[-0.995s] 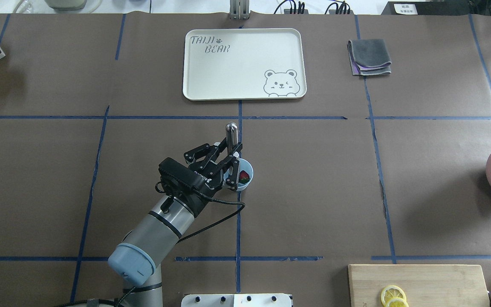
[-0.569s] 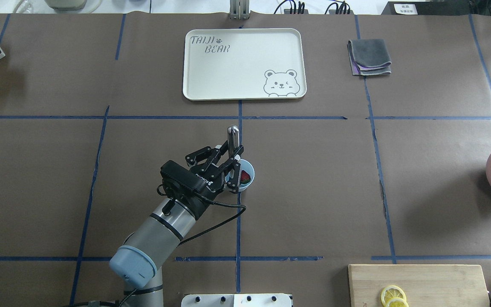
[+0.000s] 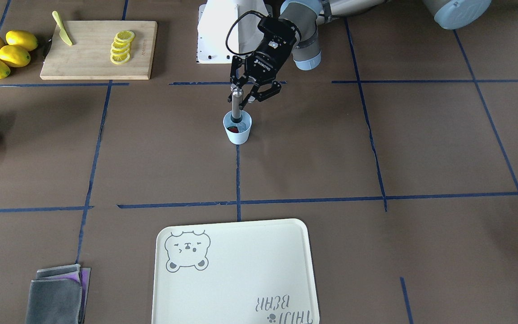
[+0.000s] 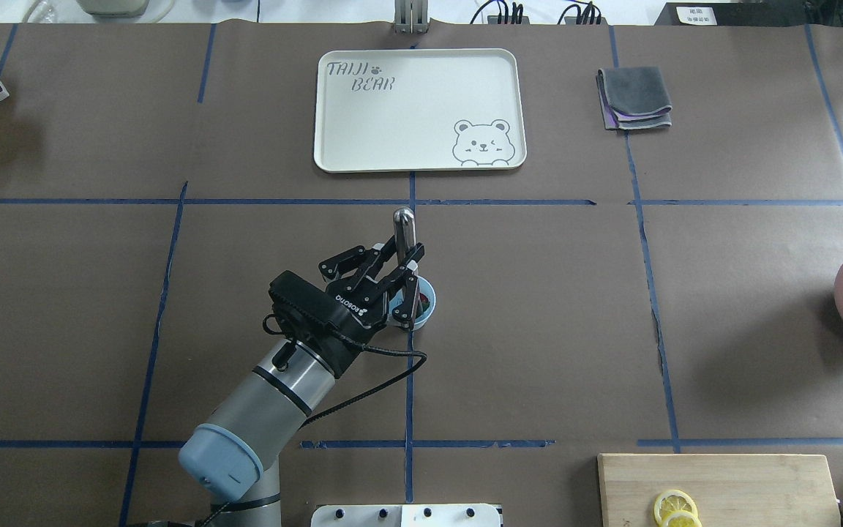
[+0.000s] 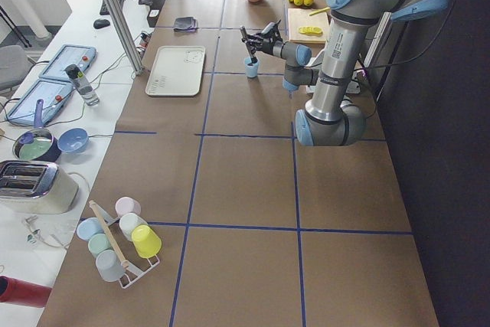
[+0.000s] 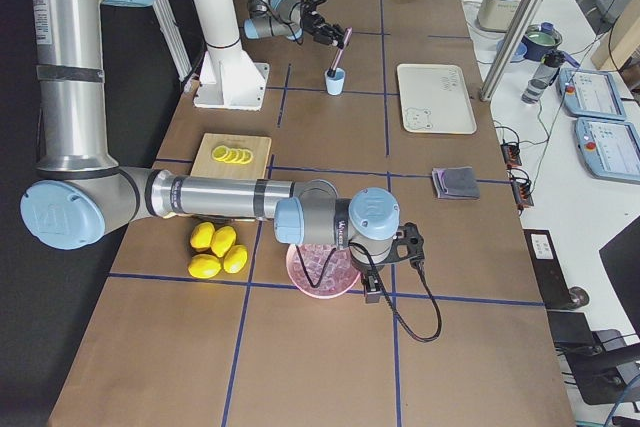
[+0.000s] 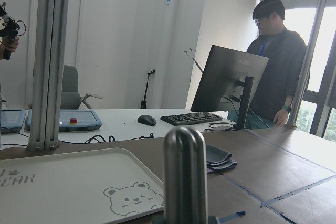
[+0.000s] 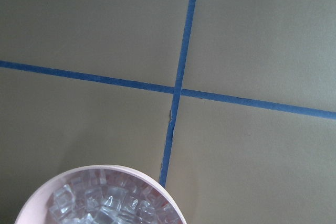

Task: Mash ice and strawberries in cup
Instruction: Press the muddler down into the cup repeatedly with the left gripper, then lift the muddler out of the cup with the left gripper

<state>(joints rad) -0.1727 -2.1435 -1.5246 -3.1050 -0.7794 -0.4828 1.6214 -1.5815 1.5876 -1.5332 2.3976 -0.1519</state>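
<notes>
Pressing off-centre is my worry: the cup (image 4: 427, 311) is light and nothing braces it, so a slanted push from the muddler (image 4: 403, 228) could tip it or skid it away, flinging out the strawberry (image 3: 232, 129) lying toward its 3 o'clock side. Hard ice, which I can't make out in the cup, could also kick the tool sideways. The left gripper (image 4: 401, 272) is clenched narrowly on the muddler's steel shaft, holding it upright with its tip inside the cup, mid-table, at 6 o'clock from the tray (image 4: 407, 117). The right gripper (image 6: 385, 247) hovers over the pink bowl (image 4: 840, 285) at 3 o'clock, wide open.
</notes>
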